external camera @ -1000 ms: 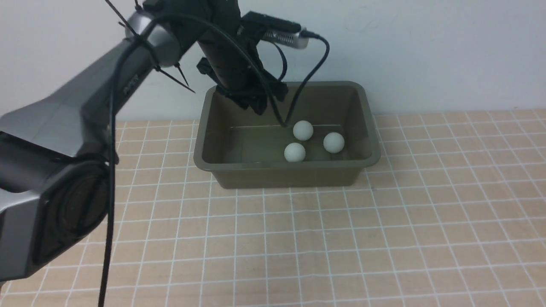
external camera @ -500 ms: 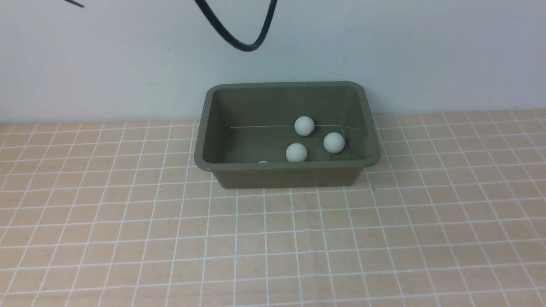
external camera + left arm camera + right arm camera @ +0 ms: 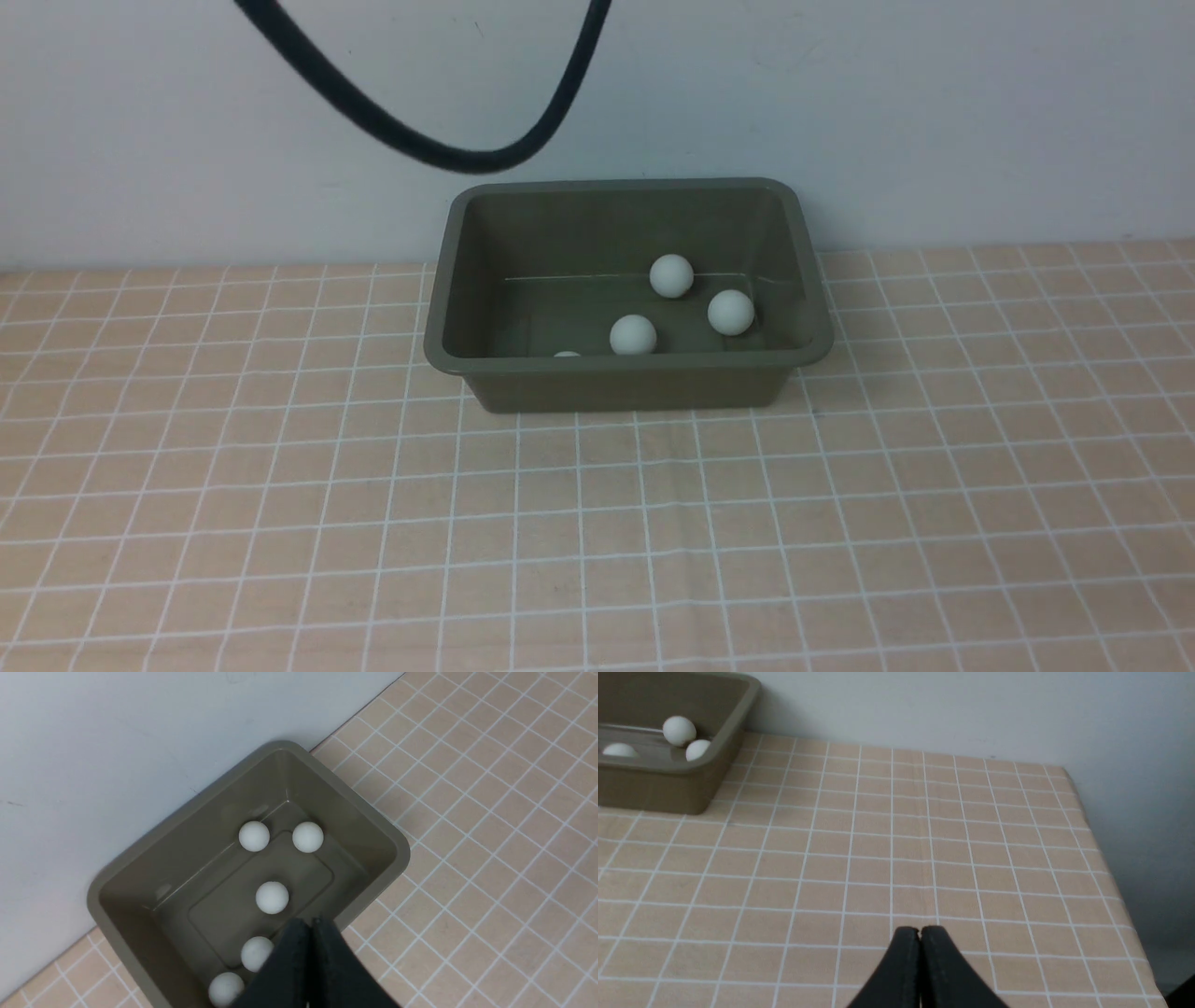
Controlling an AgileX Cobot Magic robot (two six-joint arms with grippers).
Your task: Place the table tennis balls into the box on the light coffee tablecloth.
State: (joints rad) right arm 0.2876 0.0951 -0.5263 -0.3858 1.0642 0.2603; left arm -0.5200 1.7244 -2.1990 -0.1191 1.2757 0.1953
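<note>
The dark olive-green box [image 3: 627, 367] stands on the light coffee tablecloth [image 3: 597, 523] against the back wall. In the front view three white balls [image 3: 671, 275] [image 3: 730, 312] [image 3: 633, 334] lie inside, and the top of a fourth [image 3: 567, 354] peeks over the near wall. The left wrist view looks down into the box [image 3: 402, 855] and shows several balls [image 3: 272, 897] on its floor. My left gripper [image 3: 312, 921] is shut and empty, high above the box's edge. My right gripper [image 3: 920, 930] is shut and empty over bare cloth, well to the right of the box [image 3: 654, 788]. Neither gripper shows in the front view.
A black cable [image 3: 439, 154] hangs in a loop across the top of the front view, above the box. A pale wall stands right behind the box. The cloth's right edge [image 3: 1111, 877] drops off to a dark floor.
My left arm, reaching over the box a second ago, has lifted out of the front view. A fourth ball now peeks over the near wall, and the near ball rolled slightly left. The cable swings lower.
</note>
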